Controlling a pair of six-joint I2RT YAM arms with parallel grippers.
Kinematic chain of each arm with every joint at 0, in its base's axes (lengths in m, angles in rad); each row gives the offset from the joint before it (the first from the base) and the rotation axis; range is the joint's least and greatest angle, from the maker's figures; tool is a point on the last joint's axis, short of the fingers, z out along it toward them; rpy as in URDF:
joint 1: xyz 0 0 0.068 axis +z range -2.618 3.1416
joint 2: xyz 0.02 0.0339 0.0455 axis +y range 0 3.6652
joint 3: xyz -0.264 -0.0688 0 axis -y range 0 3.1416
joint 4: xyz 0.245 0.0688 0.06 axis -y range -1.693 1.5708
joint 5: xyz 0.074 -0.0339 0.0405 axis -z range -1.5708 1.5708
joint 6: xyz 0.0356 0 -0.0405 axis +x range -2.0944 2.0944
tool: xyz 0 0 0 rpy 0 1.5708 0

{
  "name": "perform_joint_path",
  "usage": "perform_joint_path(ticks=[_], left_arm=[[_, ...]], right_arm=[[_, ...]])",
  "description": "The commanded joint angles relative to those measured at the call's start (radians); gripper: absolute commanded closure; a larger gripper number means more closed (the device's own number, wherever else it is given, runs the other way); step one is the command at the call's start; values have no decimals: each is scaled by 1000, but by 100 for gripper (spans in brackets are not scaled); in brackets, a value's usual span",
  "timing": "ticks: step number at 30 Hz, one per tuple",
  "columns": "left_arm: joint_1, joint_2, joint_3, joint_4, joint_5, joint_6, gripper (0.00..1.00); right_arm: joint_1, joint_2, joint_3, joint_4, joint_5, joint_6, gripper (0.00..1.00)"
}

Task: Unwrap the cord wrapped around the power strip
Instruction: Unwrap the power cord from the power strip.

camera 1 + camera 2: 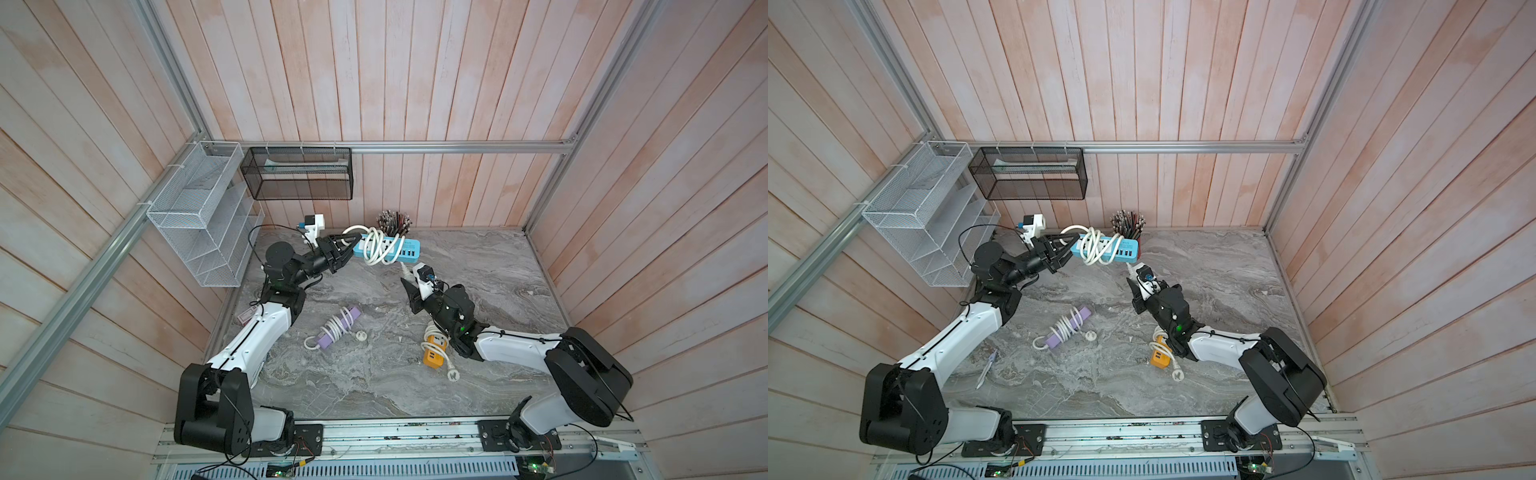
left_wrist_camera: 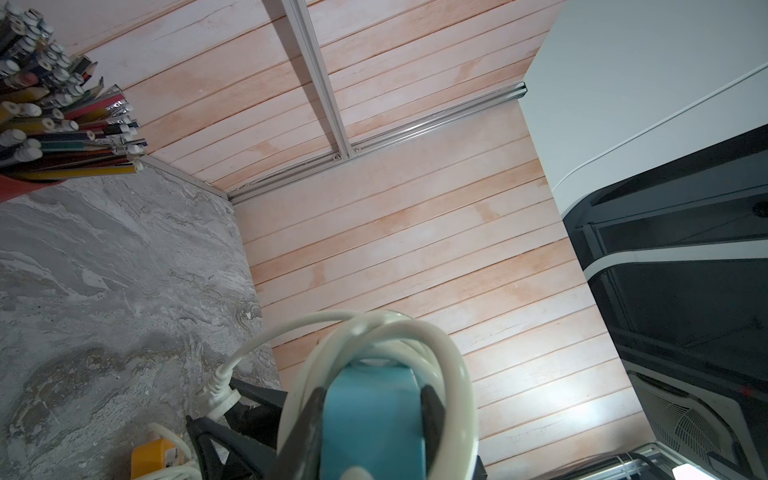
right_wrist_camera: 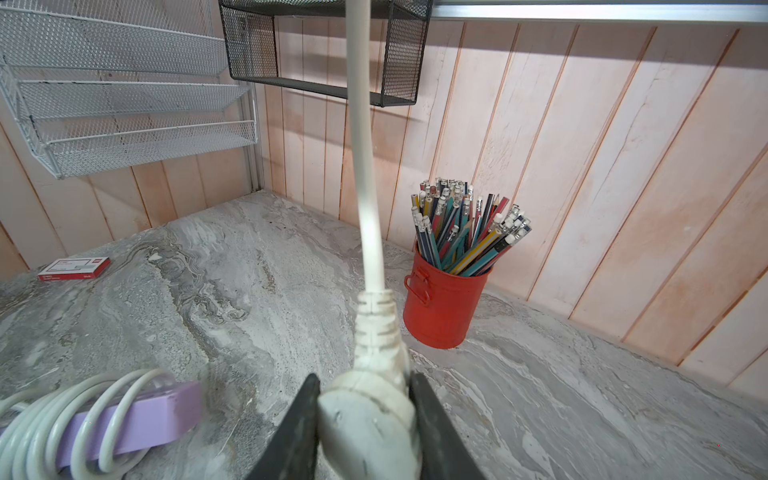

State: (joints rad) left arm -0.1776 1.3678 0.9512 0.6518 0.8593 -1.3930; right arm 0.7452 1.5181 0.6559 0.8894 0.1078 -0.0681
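Observation:
The blue power strip [image 1: 409, 249] hangs above the back of the table, with the white cord [image 1: 376, 247] looped round it several times. My left gripper [image 1: 353, 241] is shut on the strip's left end. In the left wrist view both black fingers [image 2: 318, 411] press the blue body [image 2: 374, 432] inside the cord loops [image 2: 453, 365]. My right gripper [image 1: 407, 276] sits just below the strip's right end. In the right wrist view it [image 3: 365, 380] is shut on the cord's white plug [image 3: 370, 419], and the cord [image 3: 363, 166] runs taut away from it.
A purple power strip [image 1: 338, 328] and a yellow one [image 1: 434, 353], both cord-wrapped, lie on the marble table [image 1: 498, 291]. A red can of pencils [image 3: 444, 307] stands at the back wall. A white mesh rack [image 1: 195, 216] and a black mesh basket [image 1: 299, 174] hang at the back left. A small red box [image 3: 75, 268] lies by the left wall.

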Motion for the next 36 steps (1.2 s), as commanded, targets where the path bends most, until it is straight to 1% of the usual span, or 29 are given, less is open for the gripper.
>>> perform_joint_path(ticks=[1, 5, 9, 16, 19, 26, 31, 36], left_arm=[[-3, -36, -8, 82, 2, -19, 100], [-3, -35, -13, 88, 7, -24, 100], [-3, -38, -21, 65, 17, -14, 100], [-4, -35, -55, 30, 13, 15, 100], [-12, -25, -61, 32, 8, 15, 100], [-22, 5, -83, 56, -12, 1, 100], [-16, 26, -81, 83, -33, -11, 100], [10, 44, -69, 118, -53, -24, 100]], right_arm=[[-1, -23, 23, 2, 20, 1, 90], [-12, -48, 21, -19, 34, 15, 92], [-50, -103, 24, -52, 29, 54, 92], [-130, -210, 79, -154, -40, 93, 92], [-136, -238, 108, -190, -69, 85, 92], [-132, -282, 154, -245, -169, 88, 92], [-92, -357, 155, -345, -229, 61, 92], [-10, -461, 139, -499, -201, 11, 92]])
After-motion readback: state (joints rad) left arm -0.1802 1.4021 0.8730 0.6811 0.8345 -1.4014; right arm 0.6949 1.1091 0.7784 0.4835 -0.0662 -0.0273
